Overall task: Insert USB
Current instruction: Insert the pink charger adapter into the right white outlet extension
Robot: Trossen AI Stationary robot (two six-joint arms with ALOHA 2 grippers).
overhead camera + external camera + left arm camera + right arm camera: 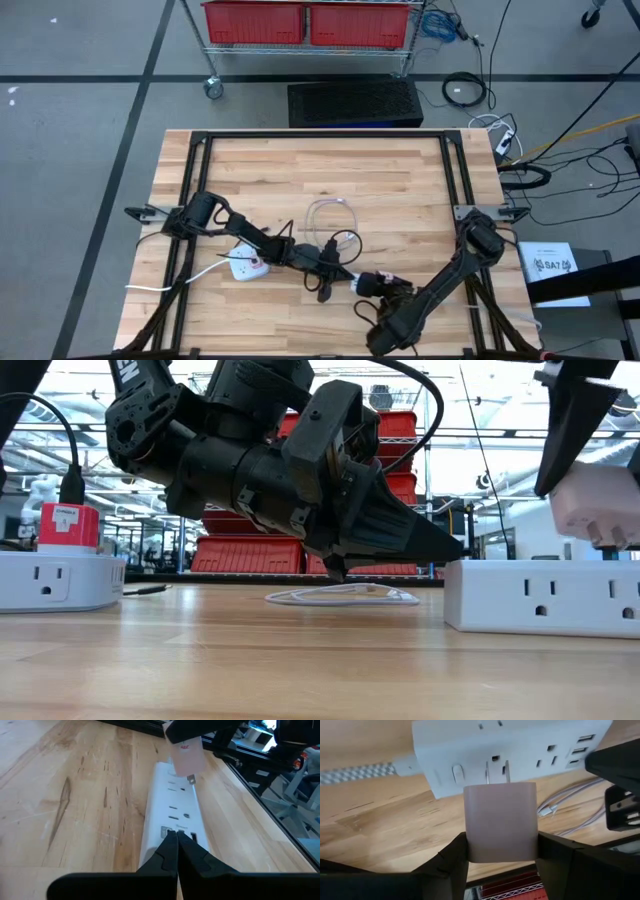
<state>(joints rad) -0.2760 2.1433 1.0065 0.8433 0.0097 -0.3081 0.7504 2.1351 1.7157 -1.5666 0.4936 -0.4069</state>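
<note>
A white power strip (172, 815) lies flat on the wooden table, its USB ports (178, 831) at the end facing my left gripper. My left gripper (177, 835) is shut, and its fingertips stand right at that port end (455, 555). My right gripper (501, 839) is above the strip, shut on a white charger block (500, 820) whose two prongs (497, 772) point at the strip's outlets. A coiled white USB cable (330, 212) lies on the table behind the strip; its plug (546, 811) shows in the right wrist view. My left gripper has its shut fingertips at the strip's USB-port end (170, 831), coming in low along the strip; I cannot tell whether they touch it. My right gripper pinches the charger block by its two opposite side faces (470, 837), fingers coming from above. The block (598, 500) hangs clear just over the strip (540, 595), prongs down.
A second white power strip (245, 266) with a red plug (65, 525) in it lies toward the table's left, its cord running off the near left edge. Black frame rails (320, 136) border the table. Bare wood lies at the far side.
</note>
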